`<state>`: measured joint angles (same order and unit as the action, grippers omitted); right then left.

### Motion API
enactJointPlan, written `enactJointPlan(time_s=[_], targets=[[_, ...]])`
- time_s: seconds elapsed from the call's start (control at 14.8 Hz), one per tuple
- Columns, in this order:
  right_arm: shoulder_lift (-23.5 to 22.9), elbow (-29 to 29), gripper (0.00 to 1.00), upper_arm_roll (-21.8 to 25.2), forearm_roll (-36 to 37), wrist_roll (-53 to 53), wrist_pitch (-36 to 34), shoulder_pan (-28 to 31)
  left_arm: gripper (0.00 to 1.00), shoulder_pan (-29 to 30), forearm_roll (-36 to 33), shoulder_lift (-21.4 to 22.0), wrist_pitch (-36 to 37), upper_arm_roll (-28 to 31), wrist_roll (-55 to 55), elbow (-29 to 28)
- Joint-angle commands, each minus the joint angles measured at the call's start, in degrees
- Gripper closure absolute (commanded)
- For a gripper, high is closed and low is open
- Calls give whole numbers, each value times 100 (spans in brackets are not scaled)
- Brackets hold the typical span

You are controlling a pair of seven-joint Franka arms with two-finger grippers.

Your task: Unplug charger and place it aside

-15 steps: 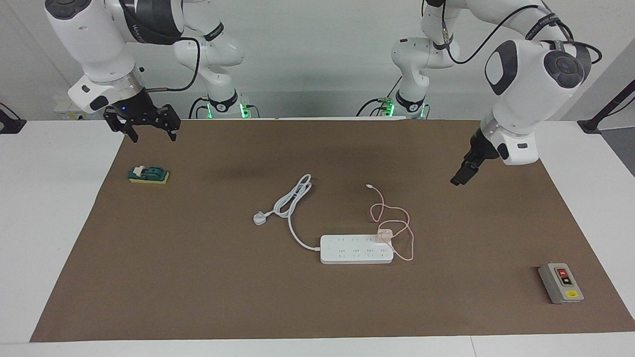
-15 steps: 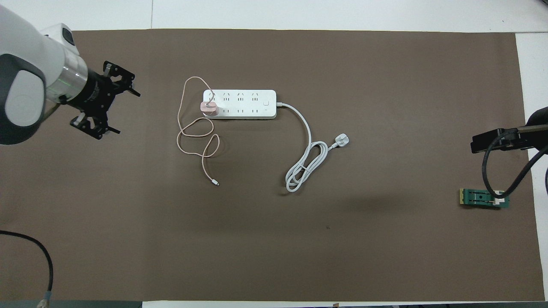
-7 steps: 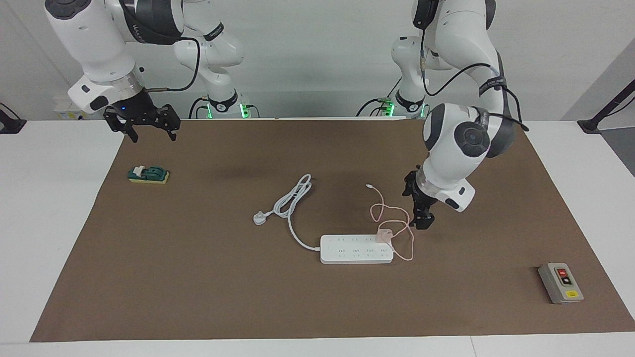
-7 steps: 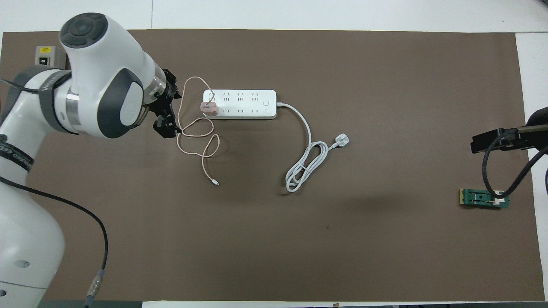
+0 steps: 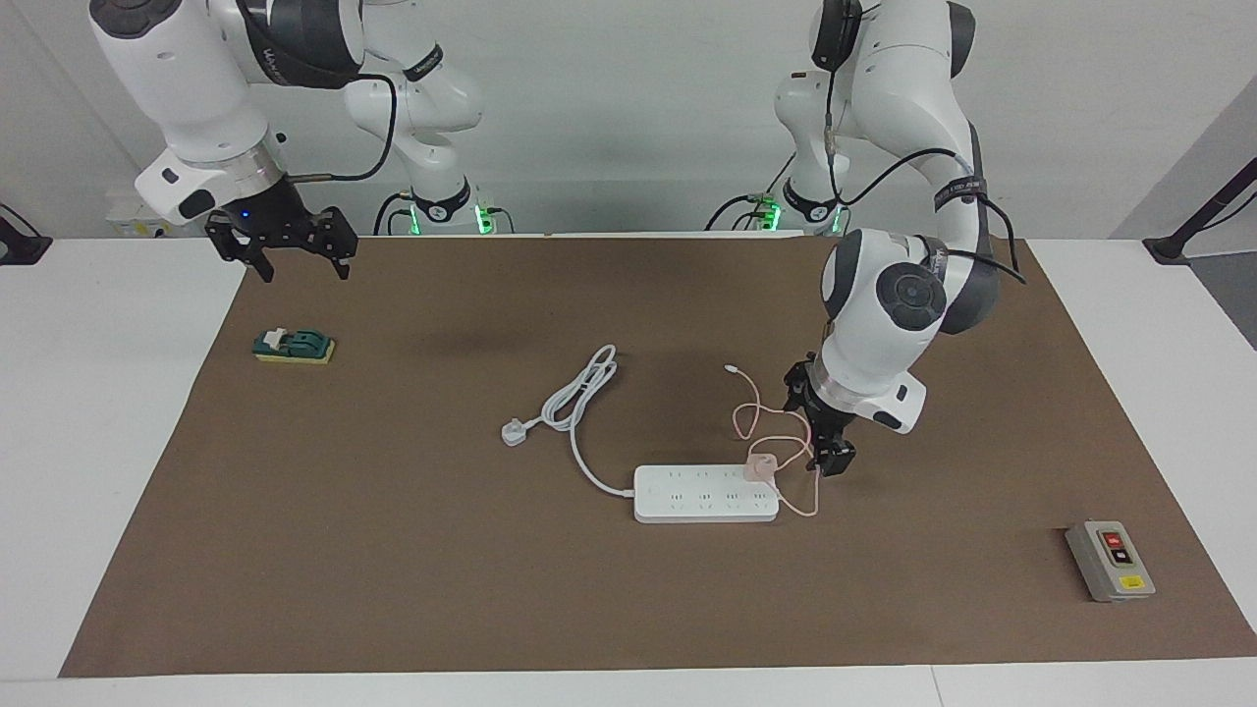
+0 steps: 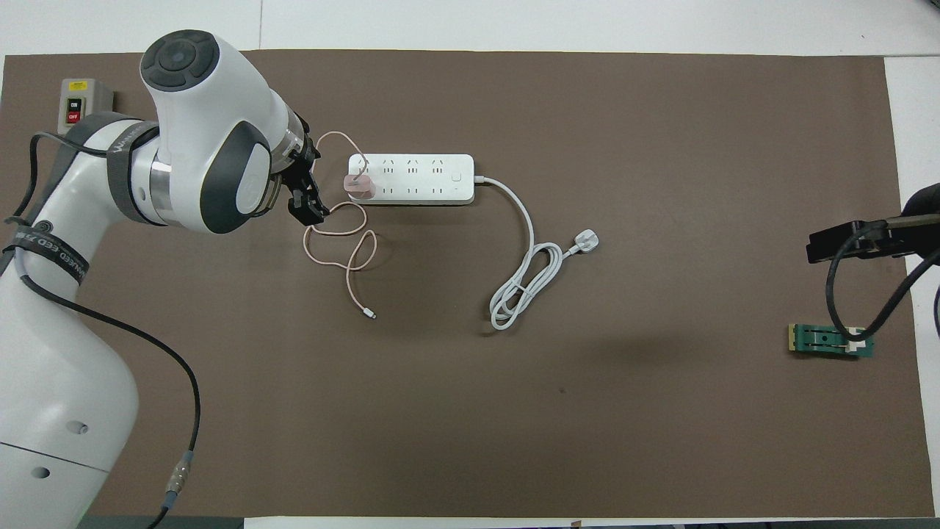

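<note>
The charger (image 5: 759, 467) is a small pale pink cube plugged into the white power strip (image 5: 705, 494) at the strip's end toward the left arm. Its thin pink cable (image 5: 776, 422) lies in loops on the mat, nearer to the robots. In the overhead view the charger (image 6: 359, 186) sits on the strip (image 6: 411, 178), with the cable (image 6: 345, 235) beside it. My left gripper (image 5: 817, 434) is open and low over the cable loops, close beside the charger without touching it; it also shows in the overhead view (image 6: 316, 187). My right gripper (image 5: 295, 260) is open and waits raised at its own end.
The strip's thick white cord and plug (image 5: 574, 403) lie coiled toward the right arm's end. A grey box with a red button (image 5: 1110, 562) sits at the left arm's end. A small green and yellow block (image 5: 294, 346) lies under the right gripper's area.
My left arm has swung in from its end of the table and come down beside the charger, over the cable. The right arm has not moved. The charger is still plugged in.
</note>
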<state>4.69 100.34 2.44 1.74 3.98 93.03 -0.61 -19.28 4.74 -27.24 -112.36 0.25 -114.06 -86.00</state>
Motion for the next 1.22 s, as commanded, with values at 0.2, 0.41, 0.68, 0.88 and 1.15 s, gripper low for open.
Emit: enactJointPlan(time_s=[0.2, 0.41, 0.68, 0.88, 1.15], targets=[[111, 109, 0, -77, -129, -160, 31, -35, 0, -85, -97, -97, -576, 63, -160, -277], [-81, 109, 0, -77, -376, -2013, 232, -699, 0, -94, -105, -106, -848, 63, -160, -408], [-625, -136, 0, -69, -912, -3733, 479, -1291, 0, -146, -114, -97, -1007, 63, -160, -567], [-1249, -619, 0, -69, -1158, -5044, 619, -1809, 0, -243, -97, -106, -1112, 63, -160, -558], [-1882, -840, 0, -69, -1632, -6354, 1330, -2223, 0, -313, -96, -106, -1375, 54, -160, -698]])
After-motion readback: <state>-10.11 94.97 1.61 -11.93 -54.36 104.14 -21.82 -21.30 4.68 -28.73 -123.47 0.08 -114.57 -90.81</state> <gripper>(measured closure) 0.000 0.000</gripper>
